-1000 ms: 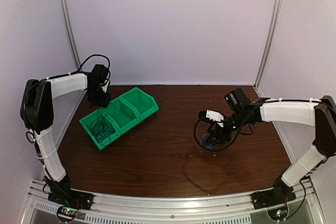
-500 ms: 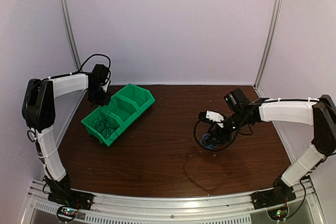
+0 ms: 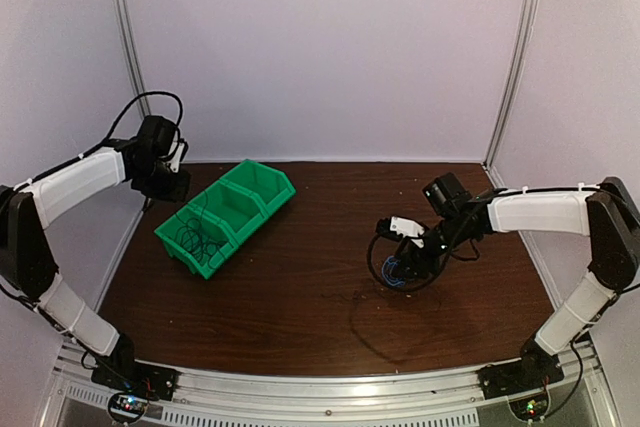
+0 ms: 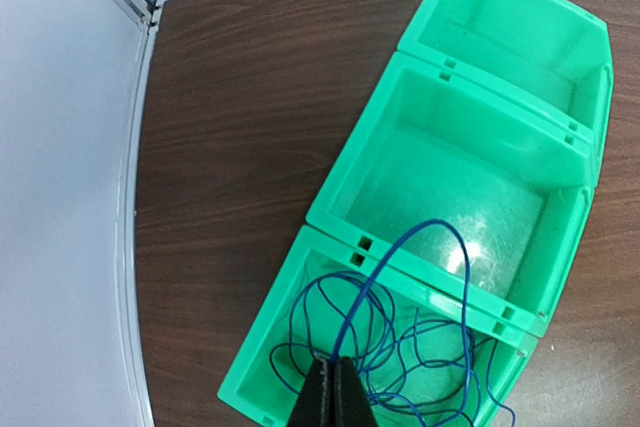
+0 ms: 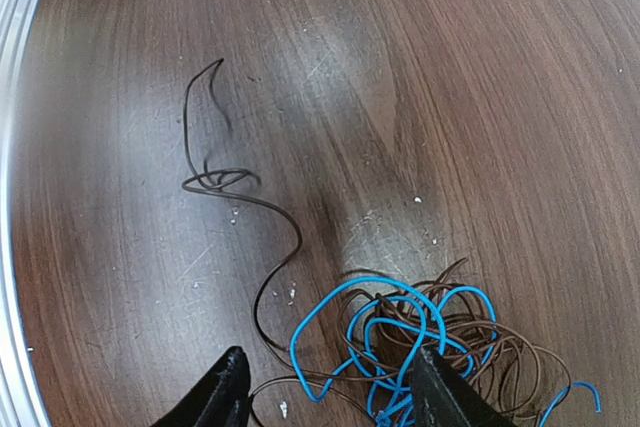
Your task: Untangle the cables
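Cables in two places: one tangle on the worktop, one blue cable in the bin.

The tangle of cables [image 5: 420, 337], bright blue loops mixed with brown ones, lay on the dark wooden worktop [image 5: 450, 67], and a single brown strand [image 5: 230, 182] trailed away from it across the wood. The right hand [image 5: 330, 402] stood low over the tangle with its fingers apart, one on either side of the nearest loops. Well apart, on the left, a blue cable [image 4: 400, 347] lay coiled in the end compartment of the green bin [image 4: 350, 157], one loop arching over the divider. The left hand [image 4: 330, 392] was pinched together on that cable, above the bin.
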### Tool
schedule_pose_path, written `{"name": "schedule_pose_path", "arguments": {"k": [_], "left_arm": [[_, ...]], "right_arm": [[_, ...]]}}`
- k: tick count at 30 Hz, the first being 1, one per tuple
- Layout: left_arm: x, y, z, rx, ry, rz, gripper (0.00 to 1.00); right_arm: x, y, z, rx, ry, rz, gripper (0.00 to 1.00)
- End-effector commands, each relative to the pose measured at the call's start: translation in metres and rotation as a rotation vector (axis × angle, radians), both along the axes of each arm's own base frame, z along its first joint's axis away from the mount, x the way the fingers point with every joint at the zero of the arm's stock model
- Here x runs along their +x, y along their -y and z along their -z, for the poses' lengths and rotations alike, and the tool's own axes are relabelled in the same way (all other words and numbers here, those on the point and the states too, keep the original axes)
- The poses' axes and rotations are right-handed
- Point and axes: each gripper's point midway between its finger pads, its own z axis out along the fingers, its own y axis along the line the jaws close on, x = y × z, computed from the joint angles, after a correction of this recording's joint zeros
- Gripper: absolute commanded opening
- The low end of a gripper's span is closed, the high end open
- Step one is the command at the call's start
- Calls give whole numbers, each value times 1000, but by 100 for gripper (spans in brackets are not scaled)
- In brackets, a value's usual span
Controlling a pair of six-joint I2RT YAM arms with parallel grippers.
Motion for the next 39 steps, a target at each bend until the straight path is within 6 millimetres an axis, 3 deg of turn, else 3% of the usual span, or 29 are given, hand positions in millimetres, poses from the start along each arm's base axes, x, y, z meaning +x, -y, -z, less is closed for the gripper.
{"name": "schedule_pose_path", "arguments": {"k": [1,5,9,16,21,24,26,30,33,37,39], "left_arm": [[-39,-5,32,-35,-150,-36,0],[-66,-4,49,-57,-225,-28,0],[-69,-3,63,-60,-268,-27,0],[-31,3,78,-41,-248,-25,0],[-8,-3,108,39,-297,-38,0],[-1,-4,114,53,-299,-46,0],[2,0,107,29,-282,-44,0],[2,2,70,-8,-213,-47,25],[-1,2,34,-29,-143,-42,37],[-9,4,-8,-60,-83,-43,43],[-13,21,-27,-106,-37,8,44]], "right_arm": [[0,0,2,-5,-12,-7,56],[0,0,1,-2,-9,-9,56],[-1,-1,2,1,-20,-11,56],[-1,0,1,-3,-17,-11,56],[-1,1,0,-9,-9,-7,56],[0,3,-1,-14,1,-1,56],[0,4,-1,-16,3,1,56],[0,3,2,-20,-5,-1,56],[0,3,5,-24,-14,-4,56],[0,2,8,-29,-25,-9,56],[0,2,10,-31,-31,-11,56]]}}
